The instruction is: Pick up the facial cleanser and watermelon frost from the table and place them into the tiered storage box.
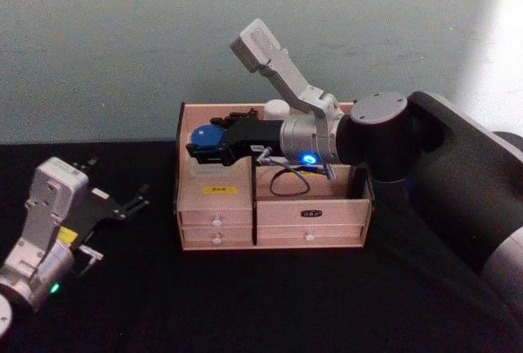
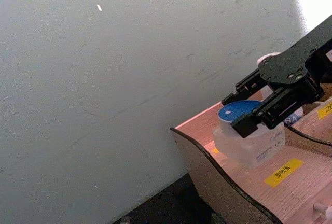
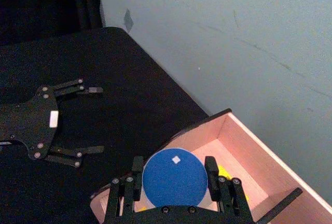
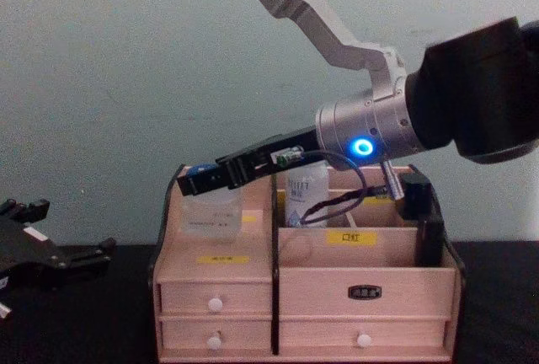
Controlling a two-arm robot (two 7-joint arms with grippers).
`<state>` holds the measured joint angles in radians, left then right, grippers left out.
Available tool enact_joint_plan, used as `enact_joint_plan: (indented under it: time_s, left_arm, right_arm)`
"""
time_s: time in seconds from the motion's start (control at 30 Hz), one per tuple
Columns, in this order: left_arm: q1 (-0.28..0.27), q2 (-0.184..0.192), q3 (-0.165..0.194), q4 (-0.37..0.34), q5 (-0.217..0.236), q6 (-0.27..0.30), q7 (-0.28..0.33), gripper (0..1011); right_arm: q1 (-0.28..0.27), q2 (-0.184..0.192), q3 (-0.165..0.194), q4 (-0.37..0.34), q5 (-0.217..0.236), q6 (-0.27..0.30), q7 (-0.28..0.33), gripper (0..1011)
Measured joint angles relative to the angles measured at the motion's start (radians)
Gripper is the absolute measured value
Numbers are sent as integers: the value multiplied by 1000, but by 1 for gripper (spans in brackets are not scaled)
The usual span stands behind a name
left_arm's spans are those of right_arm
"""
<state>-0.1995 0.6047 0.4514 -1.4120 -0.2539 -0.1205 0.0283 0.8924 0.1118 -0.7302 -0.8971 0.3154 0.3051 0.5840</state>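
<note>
Right end effector [image 1: 196, 147] clamps blue-lidded jar [image 1: 205, 136] over box [image 1: 214, 224], frame centre; rigid, light, likely slippery; left end effector [image 1: 135, 203] wide.

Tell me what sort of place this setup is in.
Likely a robot test bench rather than a home: a black-covered table against a bare grey wall, with one wooden tiered storage box staged on it and the left gripper and right gripper working there.

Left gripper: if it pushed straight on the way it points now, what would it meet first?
Judging by the head view, the left gripper, fingers open, points across bare black table toward the tiered storage box; its left side wall would probably come first, though depth is uncertain.
</note>
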Motion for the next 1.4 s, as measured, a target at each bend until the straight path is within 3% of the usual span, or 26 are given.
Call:
enact_joint_plan:
  time_s: [0.83, 1.4]
  left_arm:
    - [0, 0, 0, 0, 0, 0, 0, 1001]
    - [0, 0, 0, 0, 0, 0, 0, 1001]
  right_arm:
    - [-15, 1, 40, 27, -59, 11, 11, 718]
    - [-19, -1, 46, 27, -68, 10, 15, 718]
